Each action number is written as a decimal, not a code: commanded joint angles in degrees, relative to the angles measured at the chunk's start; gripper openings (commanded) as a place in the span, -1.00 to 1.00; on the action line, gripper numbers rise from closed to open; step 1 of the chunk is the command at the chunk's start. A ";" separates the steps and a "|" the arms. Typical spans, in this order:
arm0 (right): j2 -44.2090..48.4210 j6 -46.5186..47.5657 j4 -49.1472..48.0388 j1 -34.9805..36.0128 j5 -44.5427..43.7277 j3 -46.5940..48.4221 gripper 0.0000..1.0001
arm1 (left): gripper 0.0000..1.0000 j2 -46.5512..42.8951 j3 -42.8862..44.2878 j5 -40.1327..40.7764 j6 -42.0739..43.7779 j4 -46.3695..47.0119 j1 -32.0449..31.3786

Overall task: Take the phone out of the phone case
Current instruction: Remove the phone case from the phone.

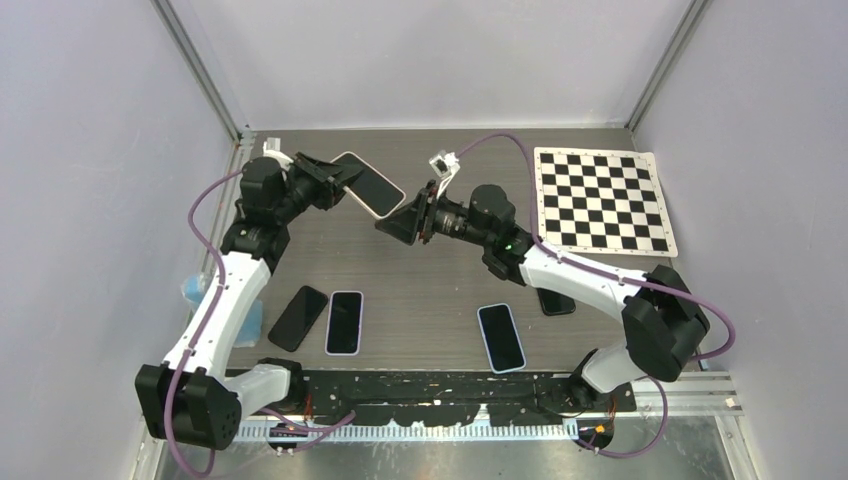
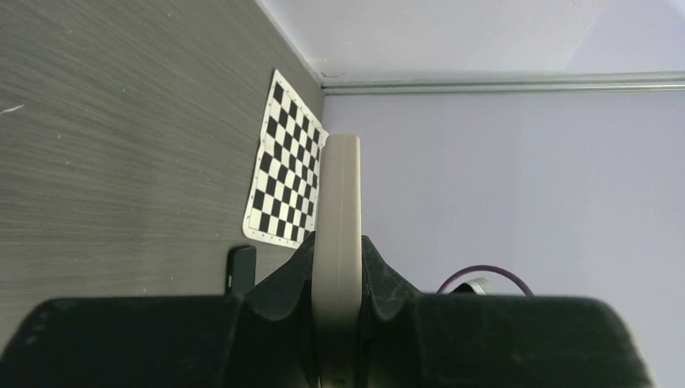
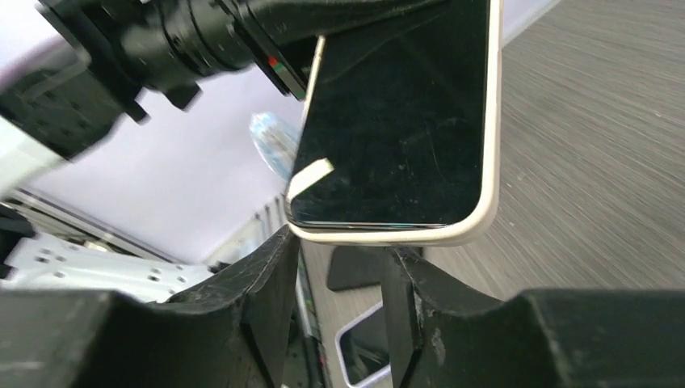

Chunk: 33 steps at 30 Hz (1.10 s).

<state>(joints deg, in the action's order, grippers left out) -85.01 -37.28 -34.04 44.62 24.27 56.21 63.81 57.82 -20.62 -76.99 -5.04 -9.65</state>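
Note:
A phone (image 1: 368, 183) with a dark screen, sitting in a cream phone case (image 3: 388, 234), is held in the air above the back of the table. My left gripper (image 1: 335, 180) is shut on one end of it. In the left wrist view the case's edge (image 2: 338, 202) stands upright between the two fingers (image 2: 291, 275). My right gripper (image 1: 398, 222) is open at the phone's free end. In the right wrist view its fingertips (image 3: 279, 242) sit just under the case's bottom rim, and the phone's screen (image 3: 404, 121) faces the camera. Whether they touch the rim I cannot tell.
On the table lie a black phone (image 1: 298, 317), a phone in a pale case (image 1: 344, 322), another in a white case (image 1: 501, 337), and a dark phone (image 1: 556, 300) partly under the right arm. A checkerboard (image 1: 603, 200) lies at the back right.

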 commanded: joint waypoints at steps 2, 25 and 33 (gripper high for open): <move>0.22 11.76 11.33 0.40 -5.13 0.59 0.04 | -1.00 -0.77 4.98 -4.74 -2.04 1.27 -1.05; 8.73 4.97 26.70 -5.74 24.91 5.32 0.51 | -1.00 -0.18 9.12 -43.88 40.15 8.62 3.19; 3.97 5.31 26.71 -3.09 23.85 11.30 -0.30 | -1.00 -1.03 8.04 -46.18 36.87 13.86 3.16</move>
<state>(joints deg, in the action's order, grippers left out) -79.26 -32.71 -7.42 40.93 46.78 63.29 64.90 64.90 -62.89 -38.35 1.21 -6.59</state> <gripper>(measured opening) 0.470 0.162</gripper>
